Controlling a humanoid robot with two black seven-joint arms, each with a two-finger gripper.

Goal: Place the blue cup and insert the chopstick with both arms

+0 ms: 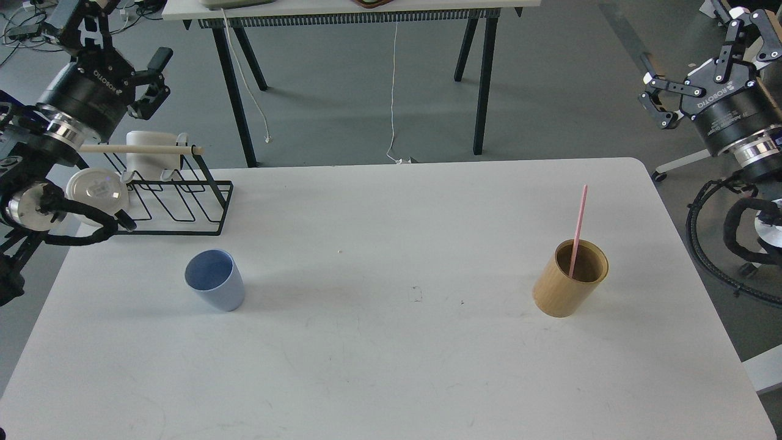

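The blue cup [215, 280] stands upright on the left half of the white table [391, 366], with nothing in it that I can see. A pink chopstick [578, 223] leans inside a tan cylindrical holder [571, 278] on the right half. Up at the far left, above the rack and well behind the cup, my left gripper [122, 52] hangs open and empty. My right gripper [699, 55] is raised beyond the table's right edge, far from the holder, with its fingers spread open and holding nothing.
A black wire rack [177, 198] with a pale wooden rod [140, 148], a white mug [149, 156] and a round lid [98, 190] sits at the table's back left corner. A second table's legs [482, 85] and a hanging white cable [393, 91] stand behind.
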